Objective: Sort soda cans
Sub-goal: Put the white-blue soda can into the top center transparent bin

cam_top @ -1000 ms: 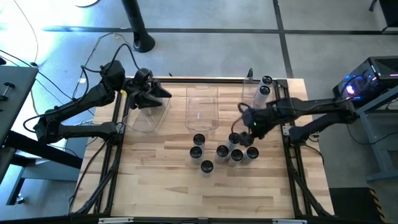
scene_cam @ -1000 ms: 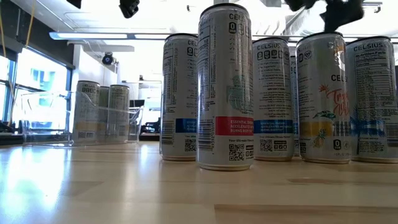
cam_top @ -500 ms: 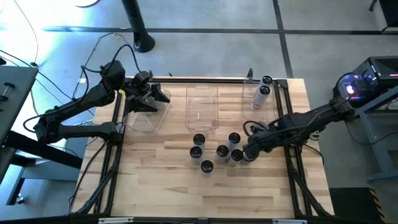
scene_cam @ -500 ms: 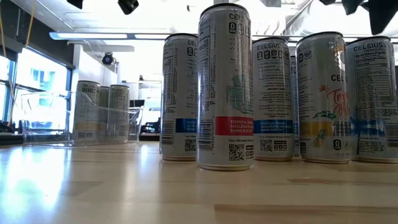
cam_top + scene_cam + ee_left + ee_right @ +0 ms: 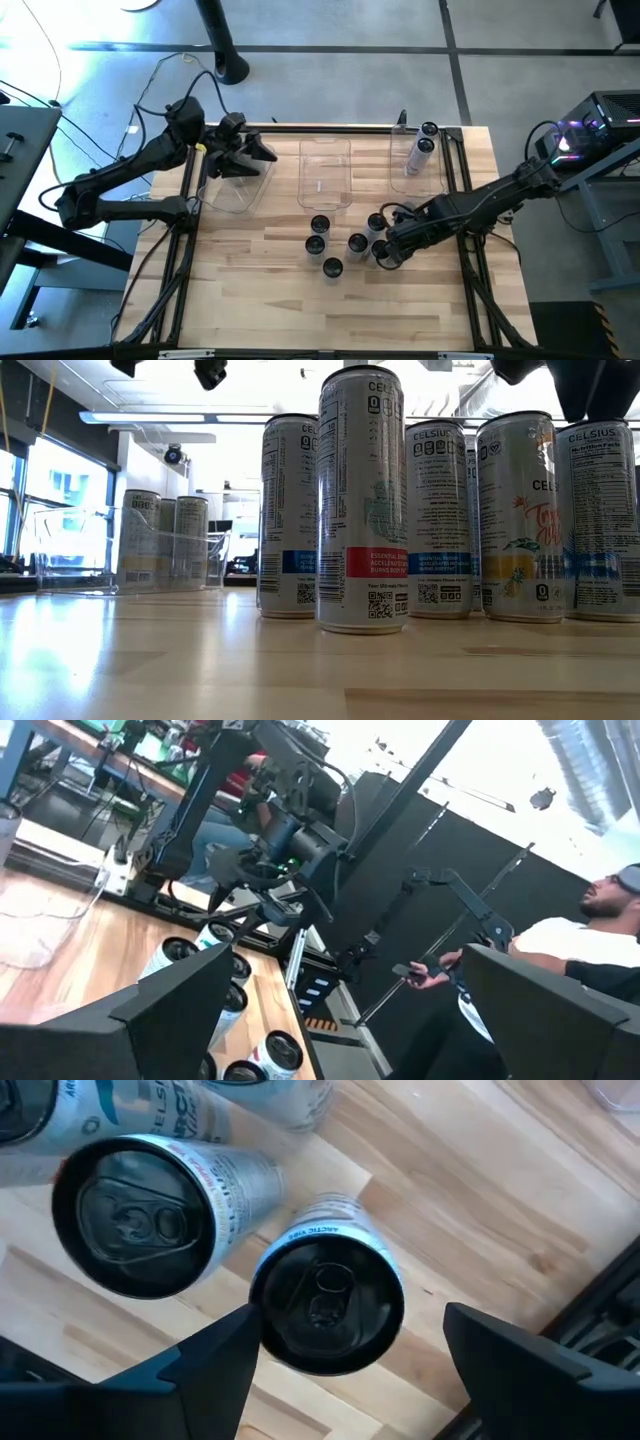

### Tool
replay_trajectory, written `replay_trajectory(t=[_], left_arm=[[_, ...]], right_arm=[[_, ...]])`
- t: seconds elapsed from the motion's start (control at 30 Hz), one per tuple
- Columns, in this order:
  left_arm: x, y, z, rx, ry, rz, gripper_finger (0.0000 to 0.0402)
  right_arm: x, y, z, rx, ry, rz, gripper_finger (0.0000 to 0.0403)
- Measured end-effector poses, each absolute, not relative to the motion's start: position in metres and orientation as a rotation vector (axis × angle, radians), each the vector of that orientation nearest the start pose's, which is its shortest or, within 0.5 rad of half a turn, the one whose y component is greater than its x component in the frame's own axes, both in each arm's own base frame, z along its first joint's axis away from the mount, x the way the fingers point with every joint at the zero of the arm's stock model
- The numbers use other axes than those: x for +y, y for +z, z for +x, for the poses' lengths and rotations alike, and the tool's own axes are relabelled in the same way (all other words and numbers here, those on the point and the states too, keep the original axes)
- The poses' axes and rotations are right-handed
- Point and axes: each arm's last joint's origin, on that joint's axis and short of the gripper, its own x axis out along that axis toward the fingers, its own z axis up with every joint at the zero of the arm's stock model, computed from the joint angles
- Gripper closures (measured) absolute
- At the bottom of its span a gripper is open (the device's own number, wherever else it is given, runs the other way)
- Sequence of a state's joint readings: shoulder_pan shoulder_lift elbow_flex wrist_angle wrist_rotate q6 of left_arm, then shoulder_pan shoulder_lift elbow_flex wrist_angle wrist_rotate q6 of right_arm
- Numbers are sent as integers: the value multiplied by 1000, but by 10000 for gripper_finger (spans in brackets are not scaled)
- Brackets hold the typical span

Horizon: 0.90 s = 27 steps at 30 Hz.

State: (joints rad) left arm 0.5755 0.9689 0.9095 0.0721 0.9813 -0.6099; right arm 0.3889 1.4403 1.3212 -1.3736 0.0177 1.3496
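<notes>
Right arm is stretched low across the surface (image 5: 260,300) from the right edge, wrist pitched down, right gripper (image 5: 388,252) hanging over the right end of the standing can cluster (image 5: 345,243). In the right wrist view its fingers (image 5: 215,1365) are spread wide, one either side of a single upright can (image 5: 326,1300) with "ARCTIC VIBE" on the rim; neither pad touches it, so released, nothing grasped. A second can (image 5: 140,1215) stands just beside it, tops dark with pull tabs visible.

Left arm is folded back at the far left corner, elbow out past the surface edge, left gripper (image 5: 243,156) held up above the left clear bin (image 5: 225,195). Fingers (image 5: 160,1010) wide apart and empty in the left wrist view, which looks across at the right arm and a few can tops.

Cans: about six upright in a loose group at mid-surface, near the front of the middle bin (image 5: 325,175). Two more in the right bin (image 5: 415,165) at the far edge, both upright (image 5: 429,130). Low view shows the Celsius cans (image 5: 362,500) standing close together, and more cans (image 5: 160,540) inside a clear bin behind them.

A person (image 5: 590,940) sits in the room beyond the surface.
</notes>
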Motion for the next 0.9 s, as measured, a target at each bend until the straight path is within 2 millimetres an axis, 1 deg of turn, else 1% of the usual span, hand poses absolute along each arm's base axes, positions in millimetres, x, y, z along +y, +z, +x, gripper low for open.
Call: replay_trajectory(t=[0.27, 0.37, 0.73, 0.9], left_arm=[[99, 355, 197, 163, -379, -656, 17], [101, 352, 200, 177, -379, -679, 17], [98, 361, 196, 128, -401, -649, 17], [98, 361, 196, 129, -401, -651, 17]], right_arm=[[92, 300, 229, 1329, -668, 753, 94], [92, 297, 229, 1345, -662, 743, 94], [93, 283, 228, 1383, -660, 742, 94], [92, 275, 226, 1397, -667, 729, 94]])
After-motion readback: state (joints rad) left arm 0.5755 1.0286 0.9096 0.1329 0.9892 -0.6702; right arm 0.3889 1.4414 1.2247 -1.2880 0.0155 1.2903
